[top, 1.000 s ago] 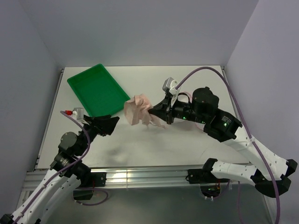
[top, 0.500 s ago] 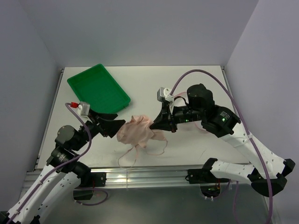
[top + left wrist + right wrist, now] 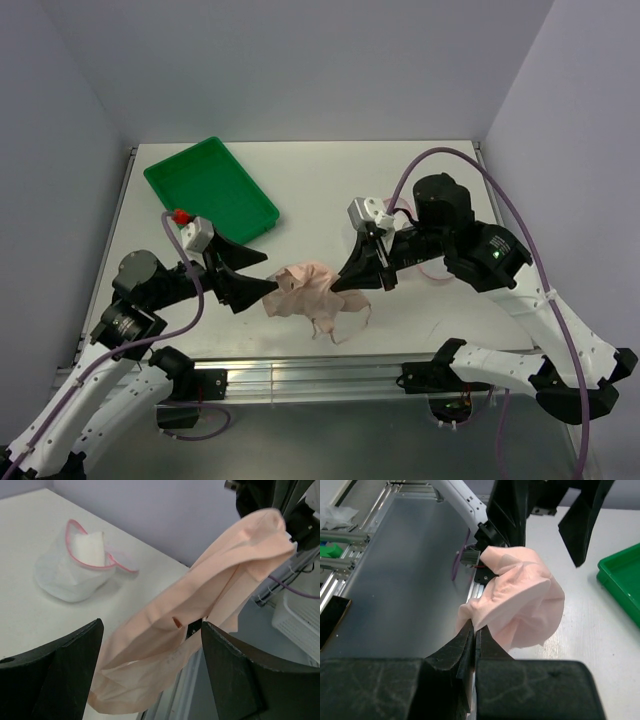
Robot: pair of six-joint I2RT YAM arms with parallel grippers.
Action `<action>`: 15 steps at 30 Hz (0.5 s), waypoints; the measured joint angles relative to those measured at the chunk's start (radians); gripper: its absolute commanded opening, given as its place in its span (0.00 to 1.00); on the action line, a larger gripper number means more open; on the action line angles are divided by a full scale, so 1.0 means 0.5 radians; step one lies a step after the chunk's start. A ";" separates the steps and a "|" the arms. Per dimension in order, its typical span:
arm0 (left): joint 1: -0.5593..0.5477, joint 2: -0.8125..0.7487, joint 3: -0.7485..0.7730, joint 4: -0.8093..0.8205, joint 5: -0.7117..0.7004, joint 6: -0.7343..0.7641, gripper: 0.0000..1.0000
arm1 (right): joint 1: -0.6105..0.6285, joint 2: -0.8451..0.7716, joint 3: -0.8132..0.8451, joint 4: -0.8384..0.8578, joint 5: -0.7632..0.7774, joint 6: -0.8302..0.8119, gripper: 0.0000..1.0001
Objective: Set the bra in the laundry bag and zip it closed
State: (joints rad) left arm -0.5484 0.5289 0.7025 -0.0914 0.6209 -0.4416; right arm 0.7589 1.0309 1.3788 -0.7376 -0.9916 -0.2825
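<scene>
Right tool (image 3: pixel 340 285) pinches the bra (image 3: pixel 305 290), dangling above the surface (image 3: pixel 330 180) near six o'clock. Left tool (image 3: pixel 262 287) gapes either side. It should clamp the free edge before heading for the laundry bag (image 3: pixel 75 565).

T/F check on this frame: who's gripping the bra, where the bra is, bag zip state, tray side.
1. The right gripper is shut on the bra. True.
2. The left gripper is clamped on the bra. False: its fingers stand wide apart, with the bra hanging between them.
3. The bra is inside the laundry bag. False: the bra is held in the air and the bag lies apart from it.
4. The laundry bag's pink-edged mouth gapes open. True.
5. The green tray lies on the left arm's side. True.
</scene>
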 measured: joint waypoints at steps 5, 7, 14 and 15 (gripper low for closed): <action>0.000 0.047 -0.001 -0.014 0.135 0.022 0.87 | -0.001 0.002 0.098 -0.043 -0.070 -0.036 0.00; 0.000 0.049 -0.002 -0.005 0.182 0.021 0.88 | -0.001 0.002 0.115 -0.053 -0.105 -0.048 0.00; -0.002 0.127 -0.005 0.082 0.291 -0.015 0.88 | -0.001 0.011 0.119 -0.060 -0.185 -0.059 0.00; -0.002 0.143 -0.005 0.105 0.307 -0.029 0.86 | -0.001 0.015 0.119 -0.060 -0.191 -0.059 0.00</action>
State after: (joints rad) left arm -0.5495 0.6003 0.6998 -0.0391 0.7746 -0.4561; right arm 0.7586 1.0386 1.4384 -0.7677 -1.0870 -0.3119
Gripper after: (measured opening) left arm 0.878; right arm 0.019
